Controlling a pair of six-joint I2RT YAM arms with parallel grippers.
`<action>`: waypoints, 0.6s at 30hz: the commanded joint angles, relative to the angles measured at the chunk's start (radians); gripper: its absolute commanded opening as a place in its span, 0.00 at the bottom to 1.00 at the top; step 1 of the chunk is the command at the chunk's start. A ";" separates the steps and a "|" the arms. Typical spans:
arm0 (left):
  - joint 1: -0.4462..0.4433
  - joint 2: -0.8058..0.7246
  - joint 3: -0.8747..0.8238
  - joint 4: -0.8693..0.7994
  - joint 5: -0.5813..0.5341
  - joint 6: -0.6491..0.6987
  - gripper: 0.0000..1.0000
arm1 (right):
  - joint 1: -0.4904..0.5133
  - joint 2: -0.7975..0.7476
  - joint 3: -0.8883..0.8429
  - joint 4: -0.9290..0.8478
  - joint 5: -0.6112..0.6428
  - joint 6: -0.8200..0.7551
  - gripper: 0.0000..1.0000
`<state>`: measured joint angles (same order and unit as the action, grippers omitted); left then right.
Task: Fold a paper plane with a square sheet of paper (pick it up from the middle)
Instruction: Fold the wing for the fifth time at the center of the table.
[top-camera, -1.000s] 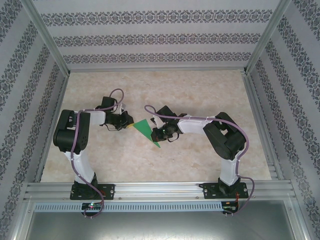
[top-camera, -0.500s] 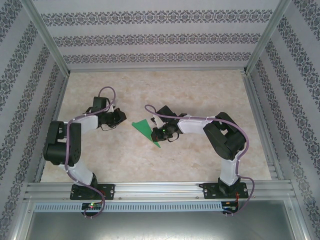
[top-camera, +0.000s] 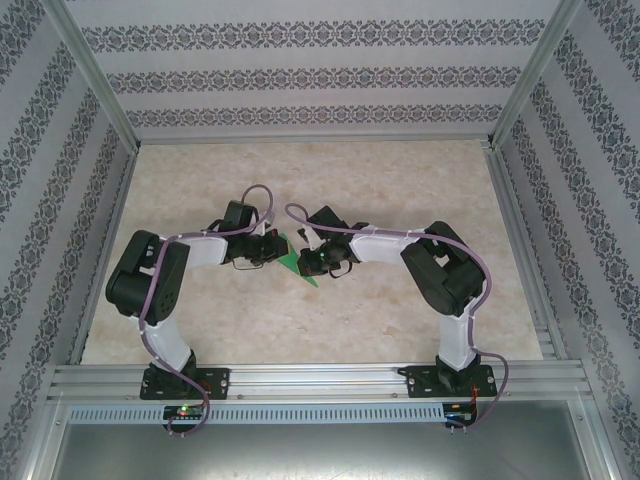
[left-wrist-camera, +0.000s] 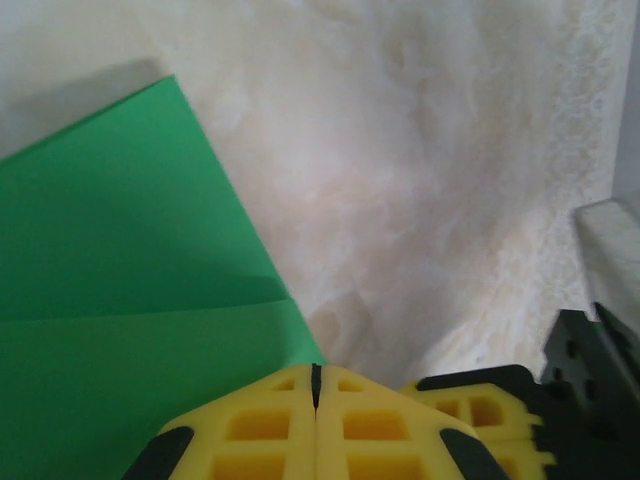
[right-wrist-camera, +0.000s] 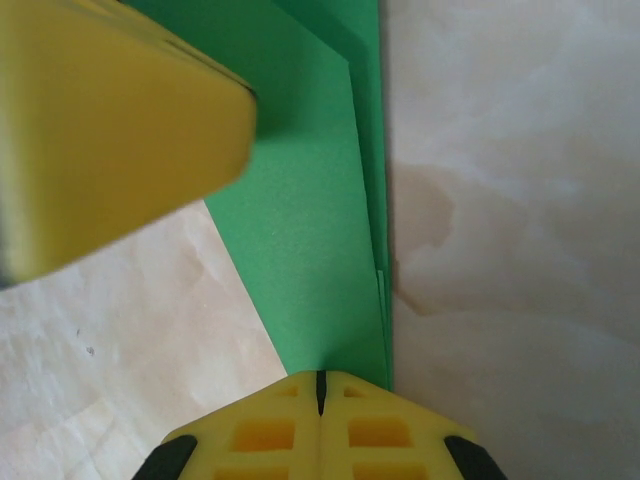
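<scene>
paper (left-wrist-camera: 130, 260): was plain bright green
left gripper (left-wrist-camera: 316, 382), right gripper (right-wrist-camera: 320, 384): were yellow
table (top-camera: 400, 190): was cream, marbled
walls (top-camera: 300, 75): were white with dark floral bands
cables (top-camera: 258, 187): were purple

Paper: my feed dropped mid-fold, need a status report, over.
Status: left gripper shut, tips at the paper edge. The right gripper shut on folded paper. Nothing in the way.

- No text, label, brand, number or sign can be read on anything in these views
</scene>
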<state>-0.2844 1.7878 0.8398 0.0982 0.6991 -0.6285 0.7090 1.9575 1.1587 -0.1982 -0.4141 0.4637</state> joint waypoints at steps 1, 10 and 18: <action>-0.002 0.021 0.016 0.002 -0.020 0.016 0.05 | -0.005 0.010 0.020 0.010 0.016 -0.023 0.00; 0.000 0.036 -0.026 -0.006 -0.045 0.054 0.04 | 0.003 0.001 0.042 0.070 -0.092 -0.007 0.00; 0.000 0.063 -0.041 0.011 -0.040 0.079 0.04 | 0.001 0.074 0.059 0.096 -0.092 0.024 0.00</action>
<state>-0.2840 1.8149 0.8223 0.1116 0.6765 -0.5900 0.7094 2.0022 1.2110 -0.1127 -0.4881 0.4736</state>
